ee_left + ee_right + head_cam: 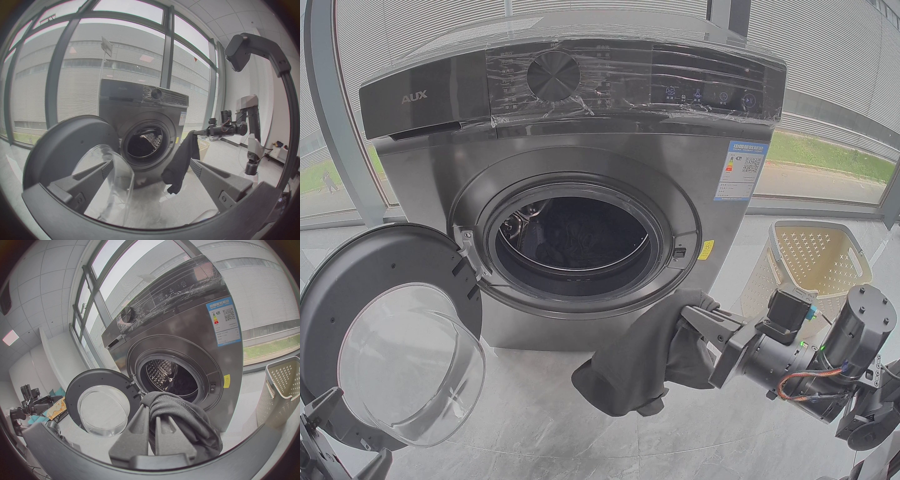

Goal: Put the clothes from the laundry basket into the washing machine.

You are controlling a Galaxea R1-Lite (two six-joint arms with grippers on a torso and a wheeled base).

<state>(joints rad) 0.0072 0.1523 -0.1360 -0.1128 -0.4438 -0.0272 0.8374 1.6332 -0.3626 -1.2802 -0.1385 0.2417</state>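
Note:
The grey washing machine (575, 150) stands in front of me with its round door (387, 312) swung open to the left. Dark clothes (581, 240) lie inside the drum (170, 379). My right gripper (690, 315) is shut on a dark grey garment (640, 359), which hangs below and to the right of the drum opening, just above the floor. The garment (184, 421) drapes over the gripper's fingers (137, 430). The beige laundry basket (822, 259) stands at the machine's right and looks empty. My left gripper (150, 168) is open, low by the open door.
The open door with its glass bowl (412, 369) juts out over the floor on the left. Grey tiled floor (537, 425) lies open before the machine. Windows run behind the machine, and the basket (281, 390) stands close to the window wall.

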